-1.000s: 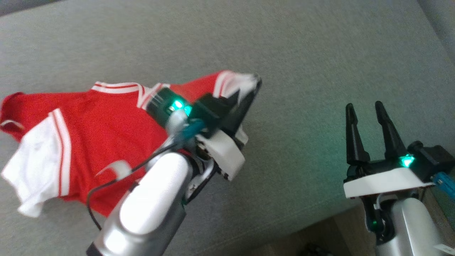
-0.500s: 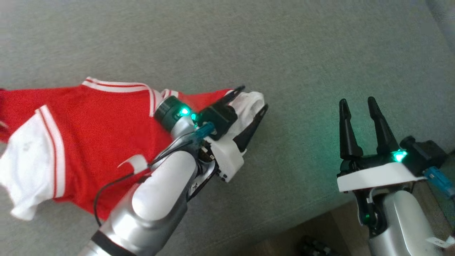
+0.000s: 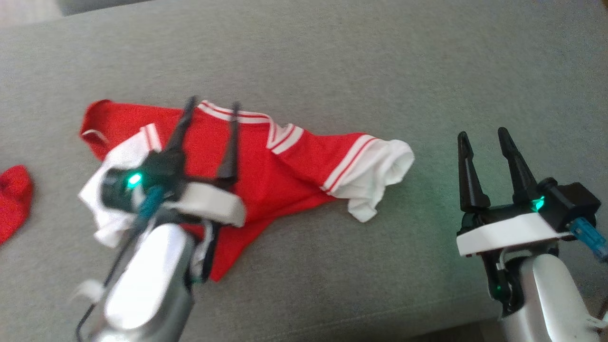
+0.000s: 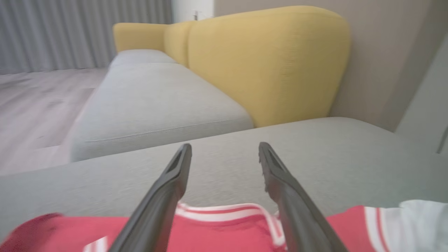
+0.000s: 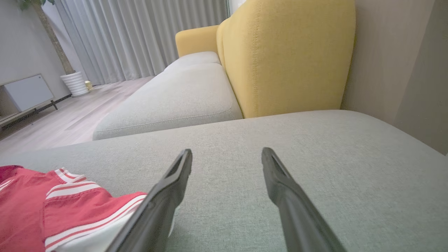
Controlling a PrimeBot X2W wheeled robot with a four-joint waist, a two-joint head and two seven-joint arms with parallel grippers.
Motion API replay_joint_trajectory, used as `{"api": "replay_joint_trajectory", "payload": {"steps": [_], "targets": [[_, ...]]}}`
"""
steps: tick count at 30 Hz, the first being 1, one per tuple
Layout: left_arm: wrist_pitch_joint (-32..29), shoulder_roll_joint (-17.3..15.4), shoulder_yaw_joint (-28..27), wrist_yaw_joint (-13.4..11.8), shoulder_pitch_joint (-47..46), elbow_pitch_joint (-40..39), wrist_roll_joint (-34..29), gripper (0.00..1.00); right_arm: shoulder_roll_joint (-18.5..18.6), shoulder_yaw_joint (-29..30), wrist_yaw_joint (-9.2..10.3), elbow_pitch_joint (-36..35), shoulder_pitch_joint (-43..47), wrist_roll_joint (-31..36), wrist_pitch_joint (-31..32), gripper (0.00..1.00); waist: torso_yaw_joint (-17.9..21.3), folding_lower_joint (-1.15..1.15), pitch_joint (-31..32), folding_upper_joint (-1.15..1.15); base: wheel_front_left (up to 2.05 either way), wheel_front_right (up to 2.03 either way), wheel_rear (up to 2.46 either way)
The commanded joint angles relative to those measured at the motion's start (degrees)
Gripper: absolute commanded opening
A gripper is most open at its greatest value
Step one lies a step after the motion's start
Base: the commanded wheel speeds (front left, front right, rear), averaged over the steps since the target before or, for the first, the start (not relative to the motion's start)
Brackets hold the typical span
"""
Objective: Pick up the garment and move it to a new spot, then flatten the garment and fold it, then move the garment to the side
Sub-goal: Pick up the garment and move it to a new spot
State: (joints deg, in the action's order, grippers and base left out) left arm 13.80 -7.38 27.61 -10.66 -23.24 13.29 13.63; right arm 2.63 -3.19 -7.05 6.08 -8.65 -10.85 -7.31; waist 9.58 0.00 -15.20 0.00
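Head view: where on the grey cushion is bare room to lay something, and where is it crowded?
Free: the broad strip beyond the garment; the gap between its white sleeve and the right gripper; the near strip along the cushion edge. Crowded: the left, under the left gripper, beside a red cloth.

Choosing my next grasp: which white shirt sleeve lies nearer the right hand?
The white, red-striped sleeve at the right end of the red shirt; the other sleeve lies by the left hand.
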Motion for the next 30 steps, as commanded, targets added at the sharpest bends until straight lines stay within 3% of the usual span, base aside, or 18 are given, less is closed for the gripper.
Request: {"api": "replay_joint_trajectory", "payload": {"steps": [1,10,30], "targets": [[0.75,-1.58,-3.49,-1.3,0.96,-2.95,0.63,1.0,0.25,-1.19,-0.44,-2.41,0.22,0.74,0.43,1.0,-2.64,0.0,1.99,0.0,0.0,0.0,0.0],[1.14,-5.52,-10.34,-3.7,11.01,-8.32,3.48,1.0,0.56,-1.52,-0.44,-4.13,2.34,3.93,2.87,1.0,-6.59,0.0,4.53,0.0,0.0,0.0,0.0],[1.19,-6.55,-9.59,-3.69,22.5,-9.91,3.72,1.0,0.77,-2.02,-0.44,-6.55,9.64,4.6,6.5,1.0,-6.83,0.0,13.03,0.0,0.0,0.0,0.0]]}}
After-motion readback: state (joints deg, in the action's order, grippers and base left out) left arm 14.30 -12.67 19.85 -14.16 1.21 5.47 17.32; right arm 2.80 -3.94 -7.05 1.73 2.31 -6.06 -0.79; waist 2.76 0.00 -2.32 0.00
